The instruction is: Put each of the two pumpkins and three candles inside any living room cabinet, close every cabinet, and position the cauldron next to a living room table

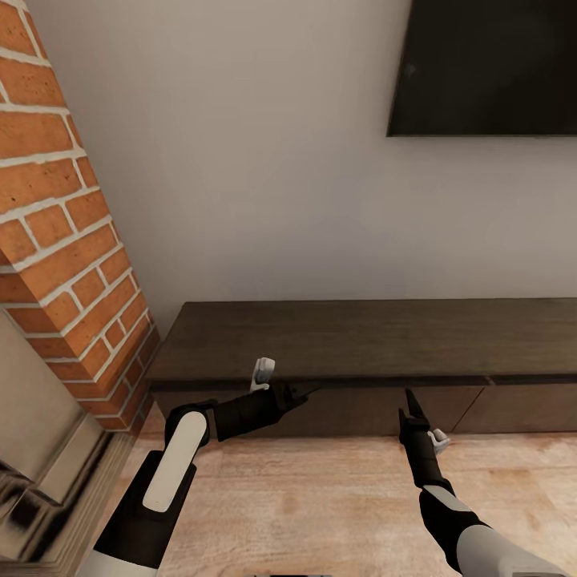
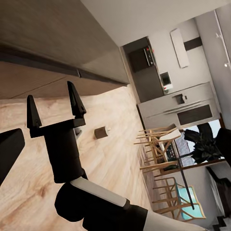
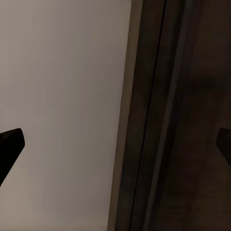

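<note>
Closest to the lens, reached forward over the pale wooden plank floor (image 1: 320,497): two black-and-white robot arms. Left gripper (image 1: 303,392) pointed sideways along the front edge of the long, low dark-brown wooden cabinet (image 1: 361,336), just short of its top lip. Jaws looked spread, judging by one dark finger (image 2: 9,154) seen at the very edge of the left wrist view; held nothing. Right gripper (image 1: 411,405) stood upright before the cabinet's flat drawer fronts, tips just below the top edge. Seen clearly from the left wrist camera, jaws parted wide with both pointed black fingers (image 2: 74,98) well apart and nothing between them; also shown at opposite margins of the right wrist view, against the cabinet's dark top and the white wall (image 1: 264,160).

Spotted on the floor beyond the right gripper: one short, squat grey-brown cylinder candle (image 2: 100,132) with a tiny wick, near the cabinet's base but apart from it, touched by neither arm.

Flanked the cabinet at its left end: an orange brick fireplace column (image 1: 56,240). Hung on the wall above the cabinet's right part: a flat black television screen (image 1: 489,64). Glimpsed far down the room in the left wrist view: slatted wooden dining chairs (image 2: 156,144) and grey kitchen units (image 2: 178,108).
</note>
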